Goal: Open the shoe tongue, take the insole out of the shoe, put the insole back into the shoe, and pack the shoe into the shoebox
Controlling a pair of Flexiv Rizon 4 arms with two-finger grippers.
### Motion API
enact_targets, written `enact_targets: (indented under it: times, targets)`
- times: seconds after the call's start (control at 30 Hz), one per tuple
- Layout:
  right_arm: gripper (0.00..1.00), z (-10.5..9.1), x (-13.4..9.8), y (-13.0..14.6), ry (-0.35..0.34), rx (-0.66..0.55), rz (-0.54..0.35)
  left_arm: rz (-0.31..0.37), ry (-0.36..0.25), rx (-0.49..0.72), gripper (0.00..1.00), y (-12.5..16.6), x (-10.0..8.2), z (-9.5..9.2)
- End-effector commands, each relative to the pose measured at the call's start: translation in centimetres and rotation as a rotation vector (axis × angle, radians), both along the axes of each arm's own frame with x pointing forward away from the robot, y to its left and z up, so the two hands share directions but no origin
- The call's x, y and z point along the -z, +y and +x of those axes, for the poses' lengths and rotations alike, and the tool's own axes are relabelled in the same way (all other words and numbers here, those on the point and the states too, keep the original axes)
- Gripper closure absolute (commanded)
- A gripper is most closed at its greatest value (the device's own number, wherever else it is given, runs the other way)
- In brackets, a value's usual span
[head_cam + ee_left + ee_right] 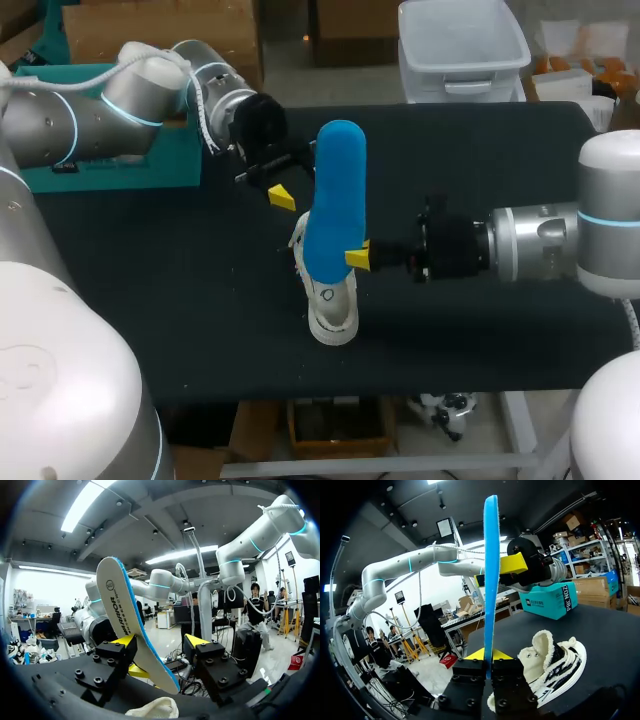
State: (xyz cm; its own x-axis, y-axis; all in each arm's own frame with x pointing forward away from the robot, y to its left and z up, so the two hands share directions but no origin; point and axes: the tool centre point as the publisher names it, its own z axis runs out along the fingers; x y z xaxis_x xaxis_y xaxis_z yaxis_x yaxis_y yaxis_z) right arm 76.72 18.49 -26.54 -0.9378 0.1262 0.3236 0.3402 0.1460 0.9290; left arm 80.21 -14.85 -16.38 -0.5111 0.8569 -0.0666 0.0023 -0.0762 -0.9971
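At frame centre, right end effector (350, 258) is clamping insole (335, 190), freed from shoe (332, 312) — left end effector (288, 182) gaping; reinsertion, boxing pending.

Dark print along the insole's (119, 611) pale underside; black lettering on the teal shoebox's (548, 603) side

I see the blue insole (335, 200) upright, clamped in my right gripper (358, 258), over the white, black-striped shoe (332, 305) on the table (200, 300); the teal shoebox (170, 165) sits far left.
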Motion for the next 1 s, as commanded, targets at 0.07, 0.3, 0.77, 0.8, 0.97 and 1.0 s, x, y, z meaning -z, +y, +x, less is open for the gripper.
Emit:
enact_targets:
  times: [0.07, 0.3, 0.77, 0.8, 0.97, 1.0]
  targets:
    - [1.0, 0.7, 0.4, -0.6, -0.011, -0.038, -0.024, 0.043, -0.045, 0.009, 0.0, 0.6, -0.7, 0.7]
    - [1.0, 1.0, 0.7, -1.3, -0.078, -0.045, -0.061, 0.099, -0.077, 0.022, 0.0, 1.1, -0.5, 1.7]
    - [1.0, 1.0, 1.2, -1.8, -0.233, -0.062, -0.126, 0.155, -0.188, 0.045, 0.0, 0.7, -0.9, 2.4]
    - [1.0, 0.8, 1.3, -1.9, -0.259, -0.074, -0.125, 0.152, -0.195, 0.045, 0.0, 0.8, -0.9, 2.7]
    - [1.0, 0.7, 1.7, -2.5, -0.319, -0.102, -0.115, 0.17, -0.225, 0.028, 0.0, 1.4, -0.8, 3.9]
    - [1.0, 0.8, 1.7, -2.5, -0.325, -0.108, -0.112, 0.175, -0.227, 0.021, 0.0, 1.5, -0.7, 4.0]
